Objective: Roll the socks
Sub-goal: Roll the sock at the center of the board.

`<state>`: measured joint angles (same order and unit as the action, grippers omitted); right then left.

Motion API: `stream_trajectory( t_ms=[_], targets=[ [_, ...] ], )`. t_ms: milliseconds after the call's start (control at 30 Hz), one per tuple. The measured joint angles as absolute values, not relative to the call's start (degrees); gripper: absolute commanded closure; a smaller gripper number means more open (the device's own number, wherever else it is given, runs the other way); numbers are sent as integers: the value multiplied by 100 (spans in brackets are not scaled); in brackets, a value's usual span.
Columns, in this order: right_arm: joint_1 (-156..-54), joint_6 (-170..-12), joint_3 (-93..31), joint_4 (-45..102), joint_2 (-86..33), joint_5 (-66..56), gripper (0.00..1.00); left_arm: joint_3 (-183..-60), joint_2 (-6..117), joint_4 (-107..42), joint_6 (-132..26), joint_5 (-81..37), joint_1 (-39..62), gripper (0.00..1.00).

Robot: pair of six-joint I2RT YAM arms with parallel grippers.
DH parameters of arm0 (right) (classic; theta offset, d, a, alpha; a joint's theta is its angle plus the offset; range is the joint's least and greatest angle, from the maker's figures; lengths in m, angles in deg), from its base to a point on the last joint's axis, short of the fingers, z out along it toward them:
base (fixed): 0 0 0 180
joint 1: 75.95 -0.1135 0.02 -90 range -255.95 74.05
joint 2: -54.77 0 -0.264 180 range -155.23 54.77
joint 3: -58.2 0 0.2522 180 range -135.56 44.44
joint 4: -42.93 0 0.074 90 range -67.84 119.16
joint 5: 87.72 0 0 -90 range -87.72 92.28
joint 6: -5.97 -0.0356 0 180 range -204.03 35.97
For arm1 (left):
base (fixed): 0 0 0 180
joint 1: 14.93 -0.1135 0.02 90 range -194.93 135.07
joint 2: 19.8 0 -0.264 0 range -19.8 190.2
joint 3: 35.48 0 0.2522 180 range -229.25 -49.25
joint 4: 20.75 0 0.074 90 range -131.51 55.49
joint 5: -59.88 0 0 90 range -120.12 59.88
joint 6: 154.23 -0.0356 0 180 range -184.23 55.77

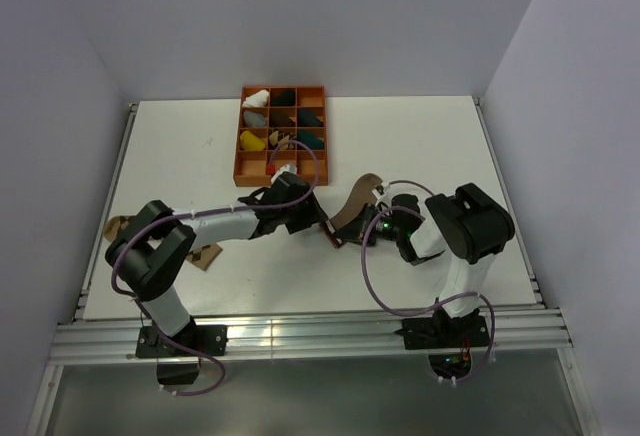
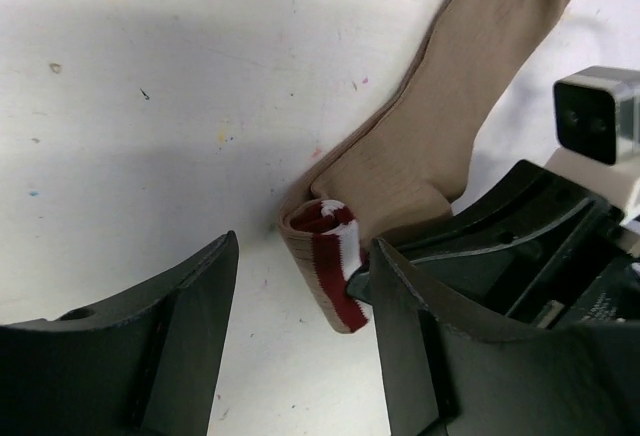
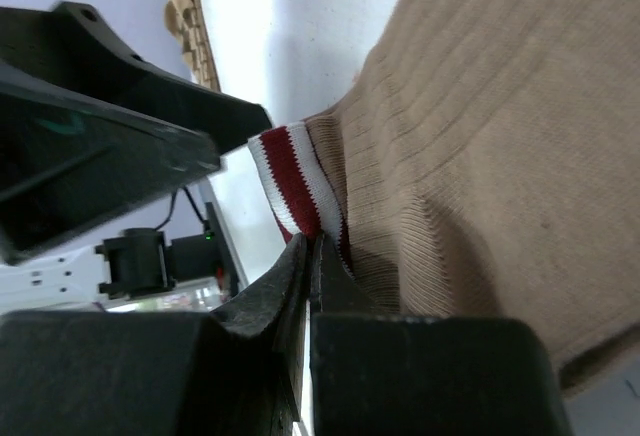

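The plain tan-brown sock [image 1: 357, 203] lies on the white table between the arms, its red-and-white striped cuff [image 2: 338, 261] folded over at the near end. My right gripper [image 3: 318, 246] is shut on that cuff, pinching the striped edge; in the top view the right gripper [image 1: 352, 234] is at the sock's lower end. My left gripper [image 2: 303, 281] is open, its fingers either side of the folded cuff and not touching it; from above it [image 1: 316, 218] sits just left of the sock. The argyle sock [image 1: 207, 255] lies at the left, partly under my left arm.
An orange compartment tray [image 1: 242, 161] with white, black, teal and yellow sock bundles stands at the back centre, just beyond the left gripper. Aluminium rails run along the table's near edge [image 1: 300, 336]. White walls close in the sides and back.
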<state>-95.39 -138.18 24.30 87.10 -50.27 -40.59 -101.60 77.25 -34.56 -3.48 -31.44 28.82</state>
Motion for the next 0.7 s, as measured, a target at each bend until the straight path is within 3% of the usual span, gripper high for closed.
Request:
stream_trajectory(
  t_ms=[533, 700],
  targets=[
    [-9316, -13962, 2393, 8589, -5112, -4319, 100, -10307, 8248, -3209, -319, -2986, 2998, 47],
    [-9314, -13835, 2288, 8369, -5099, -4367, 100, -10344, 8324, -3174, -284, -2982, 3013, 59]
  ],
)
